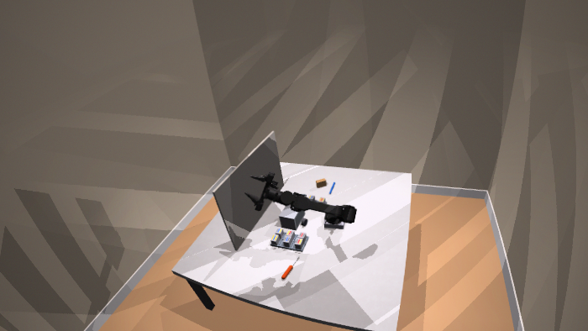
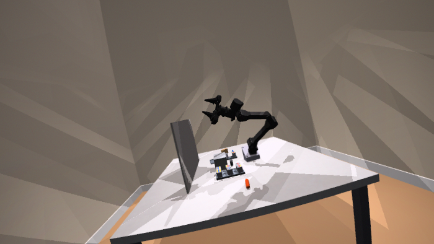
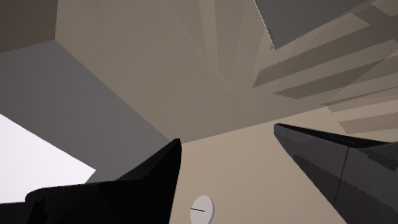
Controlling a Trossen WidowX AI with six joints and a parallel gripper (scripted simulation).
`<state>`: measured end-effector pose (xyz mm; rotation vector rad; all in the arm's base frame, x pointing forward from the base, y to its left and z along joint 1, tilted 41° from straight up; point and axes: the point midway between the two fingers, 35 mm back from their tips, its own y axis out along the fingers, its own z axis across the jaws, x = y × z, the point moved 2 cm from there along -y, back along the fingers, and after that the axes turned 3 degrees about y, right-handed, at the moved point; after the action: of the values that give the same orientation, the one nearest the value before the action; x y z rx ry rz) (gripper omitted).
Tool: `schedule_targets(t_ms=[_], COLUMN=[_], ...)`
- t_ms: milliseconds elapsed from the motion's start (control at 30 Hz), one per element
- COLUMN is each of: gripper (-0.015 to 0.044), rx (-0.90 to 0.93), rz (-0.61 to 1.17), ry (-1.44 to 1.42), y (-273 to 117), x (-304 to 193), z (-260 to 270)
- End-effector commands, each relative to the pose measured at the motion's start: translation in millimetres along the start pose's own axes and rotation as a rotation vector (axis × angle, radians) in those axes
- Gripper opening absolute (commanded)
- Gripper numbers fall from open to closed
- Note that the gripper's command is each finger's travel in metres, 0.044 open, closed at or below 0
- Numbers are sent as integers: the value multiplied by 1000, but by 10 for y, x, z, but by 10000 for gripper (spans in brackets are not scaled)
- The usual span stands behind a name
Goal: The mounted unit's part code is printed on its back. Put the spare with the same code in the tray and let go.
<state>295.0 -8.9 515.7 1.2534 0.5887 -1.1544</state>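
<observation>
My gripper [image 1: 249, 186] [image 2: 204, 106] [image 3: 226, 136] is open and empty, high above the table near the dark upright panel [image 1: 254, 193] [image 2: 186, 148]. A grey box [image 1: 289, 221] [image 2: 221, 161] stands below the arm; whether it holds the mounted unit I cannot tell, and no printed code is readable. A dark rack [image 1: 290, 248] [image 2: 230, 176] beside it holds several small blocks [image 1: 275, 239] [image 2: 218, 169] with yellow, blue and red labels. More labelled blocks [image 1: 322, 200] [image 2: 233, 152] sit beyond the box, partly behind the arm in the top view. I cannot make out the tray for certain.
An orange-handled screwdriver [image 1: 287, 272] [image 2: 247, 183] lies on the near side of the rack. A brown block [image 1: 321, 183] [image 2: 224, 150] and a blue pen-like stick [image 1: 332, 187] lie at the far side. A black knob [image 1: 304, 222] [image 2: 231, 162] is beside the box.
</observation>
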Motion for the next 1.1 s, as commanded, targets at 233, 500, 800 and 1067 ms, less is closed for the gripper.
schedule_targets(t_ms=[233,500,800,1067], gripper=[440,440,440,440], rx=[-21,-370,-816,-1235], rz=[-35,-339,-442,-378], ry=[-65,-698,-1105,-1311], y=[54,420,414,229], x=[91,1149,2051,2697], z=[-35,-332,-483,-551])
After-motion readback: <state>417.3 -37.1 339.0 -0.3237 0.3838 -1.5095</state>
